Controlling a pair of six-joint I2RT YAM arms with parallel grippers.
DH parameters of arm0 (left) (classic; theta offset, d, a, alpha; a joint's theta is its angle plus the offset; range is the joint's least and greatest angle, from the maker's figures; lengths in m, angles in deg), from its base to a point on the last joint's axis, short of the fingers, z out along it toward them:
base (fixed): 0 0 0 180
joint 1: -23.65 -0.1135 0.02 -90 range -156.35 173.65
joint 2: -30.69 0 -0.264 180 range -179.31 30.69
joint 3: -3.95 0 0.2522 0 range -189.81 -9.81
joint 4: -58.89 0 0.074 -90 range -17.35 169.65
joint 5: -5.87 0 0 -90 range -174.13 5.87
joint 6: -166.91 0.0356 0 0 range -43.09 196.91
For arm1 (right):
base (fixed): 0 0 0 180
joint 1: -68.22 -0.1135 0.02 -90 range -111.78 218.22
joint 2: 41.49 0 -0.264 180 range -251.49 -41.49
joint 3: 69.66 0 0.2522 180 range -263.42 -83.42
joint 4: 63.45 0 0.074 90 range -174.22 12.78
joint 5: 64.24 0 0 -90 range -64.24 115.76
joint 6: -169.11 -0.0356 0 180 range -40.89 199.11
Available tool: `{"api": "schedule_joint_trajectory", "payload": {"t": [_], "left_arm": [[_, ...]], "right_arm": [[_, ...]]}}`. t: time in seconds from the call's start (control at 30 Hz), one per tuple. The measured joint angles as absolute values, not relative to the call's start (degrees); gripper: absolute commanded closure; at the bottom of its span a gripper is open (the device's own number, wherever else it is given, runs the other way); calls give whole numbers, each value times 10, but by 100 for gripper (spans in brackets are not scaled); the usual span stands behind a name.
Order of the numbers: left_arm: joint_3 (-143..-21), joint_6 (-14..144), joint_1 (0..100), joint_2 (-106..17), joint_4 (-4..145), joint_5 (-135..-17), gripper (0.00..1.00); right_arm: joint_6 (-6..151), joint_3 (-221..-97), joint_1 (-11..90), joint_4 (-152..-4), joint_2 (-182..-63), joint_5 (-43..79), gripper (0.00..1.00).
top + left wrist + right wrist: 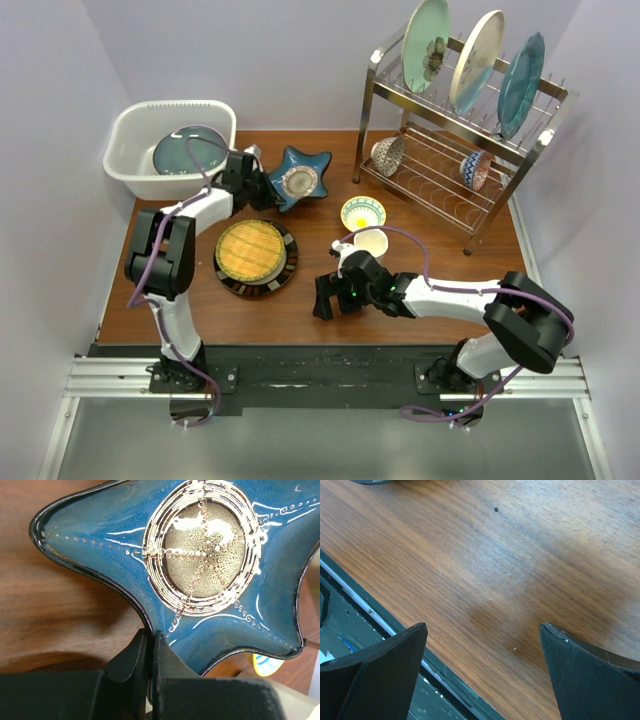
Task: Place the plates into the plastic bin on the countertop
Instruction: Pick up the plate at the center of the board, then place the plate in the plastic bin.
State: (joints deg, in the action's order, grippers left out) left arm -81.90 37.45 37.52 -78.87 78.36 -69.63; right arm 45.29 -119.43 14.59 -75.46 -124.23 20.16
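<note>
Facing upward, the blue star-shaped plate with a speckled cream centre (297, 178) sits at the back left of the reddish-brown wood-grain countertop (230, 315), just right of the white translucent rectangular plastic bin (122, 148). As a five-armed star it has no clear long axis; two arms point toward the back wall and one toward the left arm. The left gripper (263, 190) has it by the rim in the notch between two arms, and the wrist view shows the black fingers (137, 652) pressed nearly together on that dark edge. Whether the plate rests on the wood or is raised off it, I cannot tell.

Inside the bin a dark teal round plate (190, 153) lies flat. Nearer the arms, a black-rimmed round plate with a yellow woven plate on top lies flat on the wood, apart from the star.

The right gripper (325, 298) is over bare wood near the front edge, its fingers (380, 665) spread wide and holding nothing. Beyond it stand a white mug (371, 243) and a small patterned bowl (362, 212).
</note>
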Motion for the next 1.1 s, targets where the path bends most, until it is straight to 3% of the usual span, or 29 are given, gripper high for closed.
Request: {"api": "schedule_joint_trajectory", "payload": {"t": [0.73,1.1], "left_arm": [[-887,408,371,-723,866,-695,100],[-893,427,301,-660,906,-681,100]], "right_arm": [[453,-1190,146,-766,-1230,202,1],[462,-1217,146,-794,-1231,202,1]]}}
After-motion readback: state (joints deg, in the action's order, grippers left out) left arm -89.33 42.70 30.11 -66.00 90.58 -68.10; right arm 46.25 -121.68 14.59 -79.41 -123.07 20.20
